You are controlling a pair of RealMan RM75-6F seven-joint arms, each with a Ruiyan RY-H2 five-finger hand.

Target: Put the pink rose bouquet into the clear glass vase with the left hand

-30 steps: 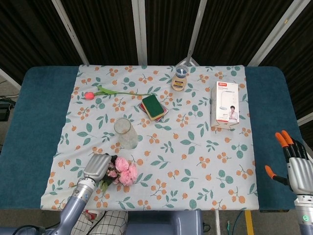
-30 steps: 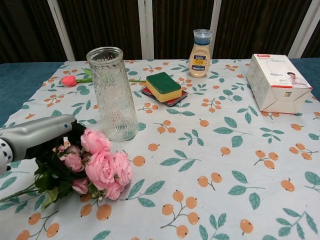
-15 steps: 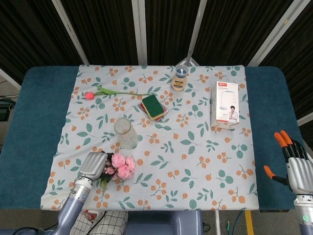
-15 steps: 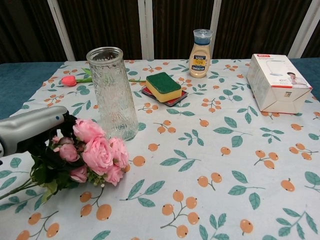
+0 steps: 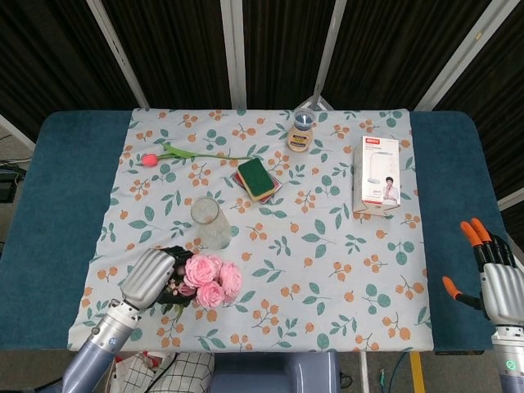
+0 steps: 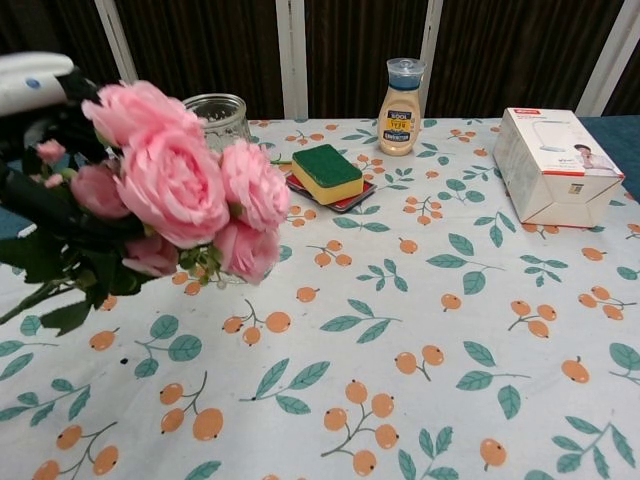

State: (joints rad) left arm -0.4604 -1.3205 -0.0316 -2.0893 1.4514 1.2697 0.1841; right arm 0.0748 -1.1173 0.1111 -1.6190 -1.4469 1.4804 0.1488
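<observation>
Table with teal cloth and a white leaf-and-orange-print tablecloth (image 5: 327,270), dark slatted wall behind. Left hand (image 5: 147,278) at 7 o'clock grasps the pink rose bouquet (image 5: 206,278), lifted off the cloth; blooms fill the near left of the chest view (image 6: 175,180). Right hand (image 5: 491,278) at 4 o'clock, fingers spread, holding nothing. Clear ribbed glass vase (image 5: 209,223) upright just beyond the bouquet. Farther: green-yellow sponge (image 5: 256,178), single red tulip (image 5: 150,159), white carton (image 5: 377,173), tan bottle (image 5: 300,135).
</observation>
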